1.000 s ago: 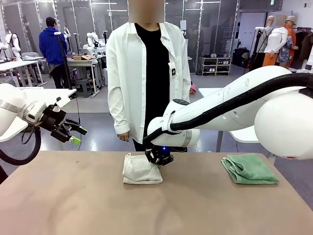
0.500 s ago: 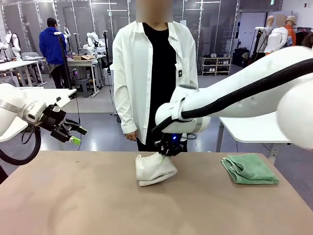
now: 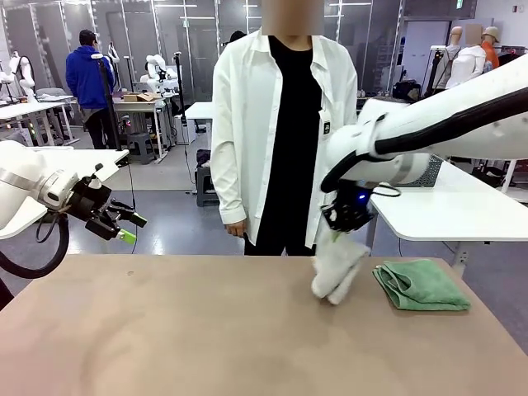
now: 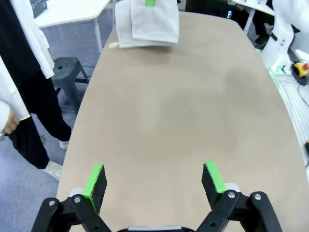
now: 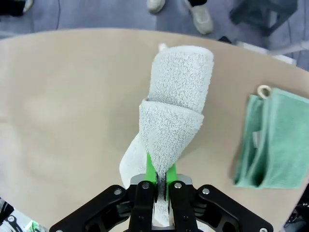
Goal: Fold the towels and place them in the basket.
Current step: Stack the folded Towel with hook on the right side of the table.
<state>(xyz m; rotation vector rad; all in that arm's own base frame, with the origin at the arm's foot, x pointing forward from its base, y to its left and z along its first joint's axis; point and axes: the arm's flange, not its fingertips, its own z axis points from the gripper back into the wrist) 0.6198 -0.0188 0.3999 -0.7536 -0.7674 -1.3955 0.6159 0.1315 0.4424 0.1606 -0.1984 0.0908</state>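
Pinching the folded cream terry towel (image 3: pixel 337 266) at its top edge, right tool (image 3: pixel 347 216) holds it hanging, lower end on or just above the tan tabletop (image 3: pixel 206 330); can't tell which. Folded sea-green terry towel (image 3: pixel 421 285) lies just beside it. Left tool (image 3: pixel 118 219) spread wide, nothing in it, raised off the tabletop's left edge.

**Cloth, plastic and a matt table**

You see the cream towel (image 5: pixel 176 101) as thick, nubbly terry, soft and matt. The green towel (image 3: pixel 421 285) is finer-napped cloth. The table (image 3: pixel 206 338) looks smooth, matt and tan. The arm shells (image 3: pixel 462 115) shine like glossy white plastic; the fingers (image 4: pixel 95 180) are matt black with green pads.
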